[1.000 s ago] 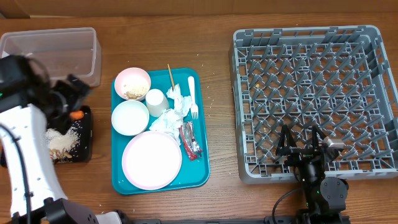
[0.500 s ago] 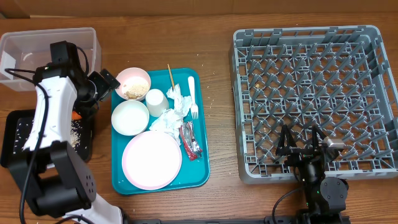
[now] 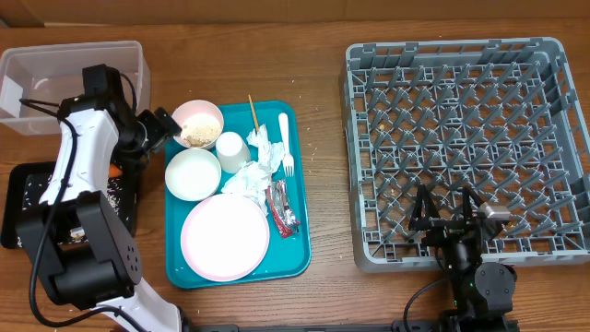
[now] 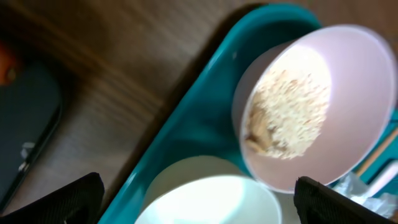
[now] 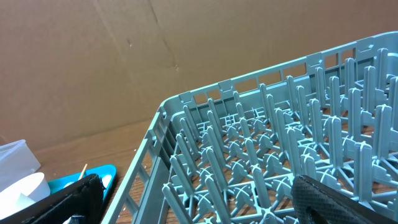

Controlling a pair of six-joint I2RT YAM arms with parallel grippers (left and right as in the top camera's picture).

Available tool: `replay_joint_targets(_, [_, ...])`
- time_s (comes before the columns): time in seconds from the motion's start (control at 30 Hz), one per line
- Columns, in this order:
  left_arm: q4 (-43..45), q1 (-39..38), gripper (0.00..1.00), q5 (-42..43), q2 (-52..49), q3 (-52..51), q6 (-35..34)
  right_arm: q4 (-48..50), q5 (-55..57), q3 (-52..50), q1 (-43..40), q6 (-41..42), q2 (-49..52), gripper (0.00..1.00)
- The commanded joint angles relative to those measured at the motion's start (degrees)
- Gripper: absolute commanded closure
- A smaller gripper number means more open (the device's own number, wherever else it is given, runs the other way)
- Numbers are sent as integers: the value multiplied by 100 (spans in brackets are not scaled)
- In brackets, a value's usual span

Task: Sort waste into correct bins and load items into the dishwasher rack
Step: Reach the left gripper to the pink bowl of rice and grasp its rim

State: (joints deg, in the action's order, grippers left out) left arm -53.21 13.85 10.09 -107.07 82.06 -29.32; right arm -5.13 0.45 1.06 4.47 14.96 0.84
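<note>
Status 1.0 s ago: the left arm filled the left edge of the overhead view, with the left claw over the black bin.

Status 0.5 s ago: the arm had swung toward the tray but still lay across the bin, and the claw had reached the worktop strip by the tray's upper-left corner.

Status now:
- The claw has advanced slightly further to the right. Its tip sits just beside the rim of the pink bowl.
- The arm's links have shifted a little toward the tray.
- The arm now lies across the middle of the bin and covers part of the rice heap that was exposed 1.0 s ago.
</note>
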Motion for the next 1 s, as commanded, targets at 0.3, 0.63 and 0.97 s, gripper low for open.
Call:
replay_joint_targets(0.3, [1132,-649,3,-74,-46,7,127,39,76,-59,-33,-17,-68,0])
replay_joint_targets(0.63, [1233,-1049,6,-1244,-52,7,-376,39,76,-59,-33,-17,-68,0])
replay_joint_targets(0.97, [1156,-997,5,-1198,-256,7,-369,39,76,-59,-33,-17,-68,0])
